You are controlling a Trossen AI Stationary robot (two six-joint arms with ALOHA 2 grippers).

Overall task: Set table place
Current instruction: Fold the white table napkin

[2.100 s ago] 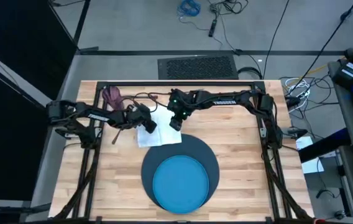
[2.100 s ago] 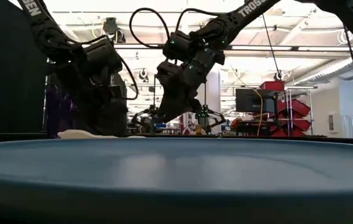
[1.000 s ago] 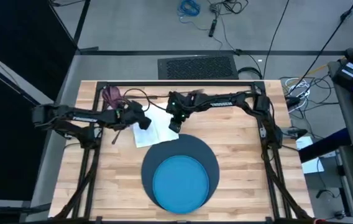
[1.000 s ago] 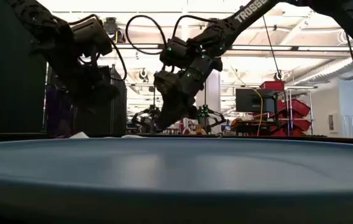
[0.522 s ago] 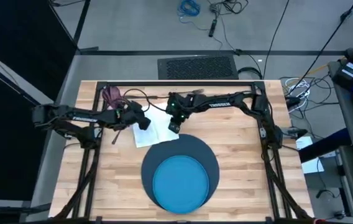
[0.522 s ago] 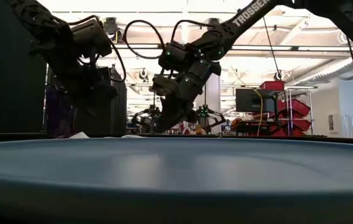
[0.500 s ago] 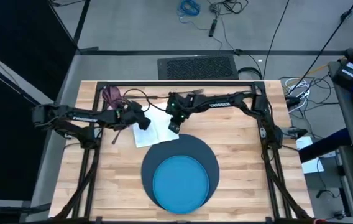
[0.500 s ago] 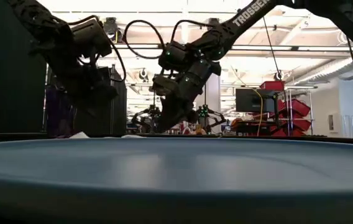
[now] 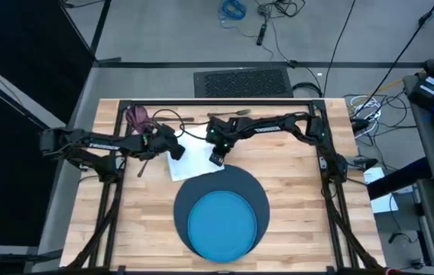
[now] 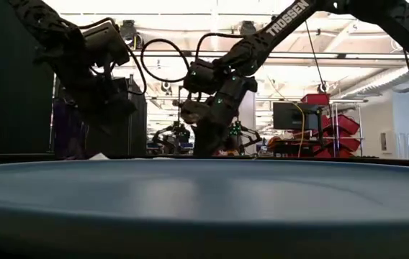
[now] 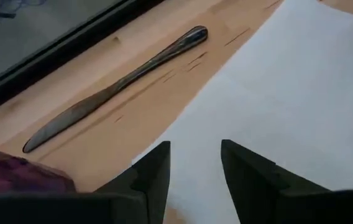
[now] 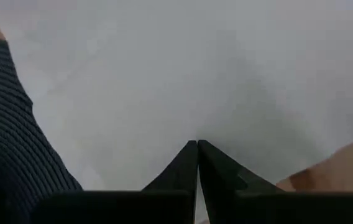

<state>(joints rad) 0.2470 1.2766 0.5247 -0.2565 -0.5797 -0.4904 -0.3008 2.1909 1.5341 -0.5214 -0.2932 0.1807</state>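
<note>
Resting on pale table (image 9: 301, 206), napkin (image 9: 190, 162): right tool (image 12: 196, 149) clenched, left tool (image 11: 194, 163) released.

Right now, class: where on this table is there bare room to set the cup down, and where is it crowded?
Bare wood lies right of the mat and left of it, toward the near edge of the table. The far middle is crowded: napkin, both grippers, knife.

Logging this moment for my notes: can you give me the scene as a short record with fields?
left gripper: open, over the napkin's edge
right gripper: shut, tips on the napkin
napkin: white, flat on the table, beside the mat's far rim
knife: on bare wood past the napkin
mat: dark blue, round
plate: bright blue, on the mat
</note>
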